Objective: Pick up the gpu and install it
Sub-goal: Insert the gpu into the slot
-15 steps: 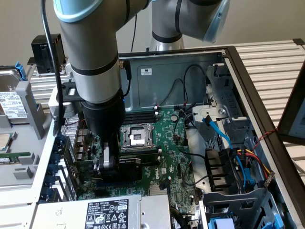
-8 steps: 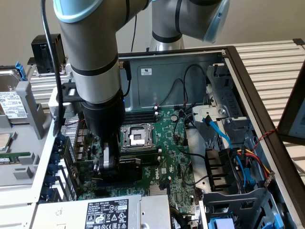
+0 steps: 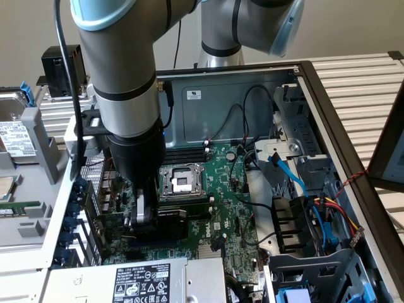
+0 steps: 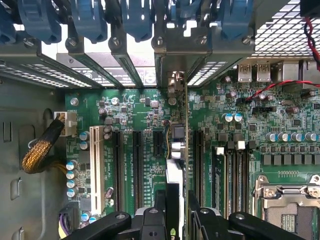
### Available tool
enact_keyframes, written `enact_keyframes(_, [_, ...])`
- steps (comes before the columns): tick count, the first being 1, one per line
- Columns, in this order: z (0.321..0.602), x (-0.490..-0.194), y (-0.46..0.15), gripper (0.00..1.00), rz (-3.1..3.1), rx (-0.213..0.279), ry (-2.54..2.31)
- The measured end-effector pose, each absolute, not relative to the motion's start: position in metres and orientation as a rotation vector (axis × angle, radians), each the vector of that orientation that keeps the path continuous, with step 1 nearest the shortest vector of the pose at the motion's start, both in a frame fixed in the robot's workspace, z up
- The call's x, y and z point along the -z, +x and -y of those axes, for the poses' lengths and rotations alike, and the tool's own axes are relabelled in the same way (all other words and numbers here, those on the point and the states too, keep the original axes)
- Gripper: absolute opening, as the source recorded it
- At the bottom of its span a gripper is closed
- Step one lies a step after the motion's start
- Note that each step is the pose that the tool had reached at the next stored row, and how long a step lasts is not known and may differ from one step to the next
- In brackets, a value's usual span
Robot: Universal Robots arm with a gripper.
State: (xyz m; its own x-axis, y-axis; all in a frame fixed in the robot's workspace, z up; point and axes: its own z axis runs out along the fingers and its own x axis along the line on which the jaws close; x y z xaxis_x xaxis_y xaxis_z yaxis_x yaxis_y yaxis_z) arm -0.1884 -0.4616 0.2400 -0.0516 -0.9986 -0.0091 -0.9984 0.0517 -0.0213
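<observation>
In the wrist view the gpu [image 4: 177, 150] shows edge-on, a thin green card with a white-and-black shroud edge, standing upright over the black expansion slots of the large green motherboard [image 4: 145, 102]. Its silver end bracket [image 4: 175, 82] reaches the rear slot opening of the case, between the blue retainer clips [image 4: 135, 20]. My gripper [image 4: 176, 212] is shut on the card's near end, one black finger on each face. In the exterior view the gripper [image 3: 142, 218] is low inside the open case, beside the CPU socket [image 3: 180, 182], and the arm hides most of the card.
A white slot [image 4: 97, 167] and a braided yellow cable [image 4: 37, 152] lie to one side of the card, memory slots [image 4: 230, 175] to the other. The power supply [image 3: 142, 281] sits at the front. The drive cage [image 3: 315, 227], with blue and coloured cables, stands at the exterior view's right.
</observation>
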Motion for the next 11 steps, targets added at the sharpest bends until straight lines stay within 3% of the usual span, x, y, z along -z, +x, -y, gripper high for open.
enact_keyframes(11, [0.4616,-0.24,-0.1887,0.27,-2.263,0.014,-2.149])
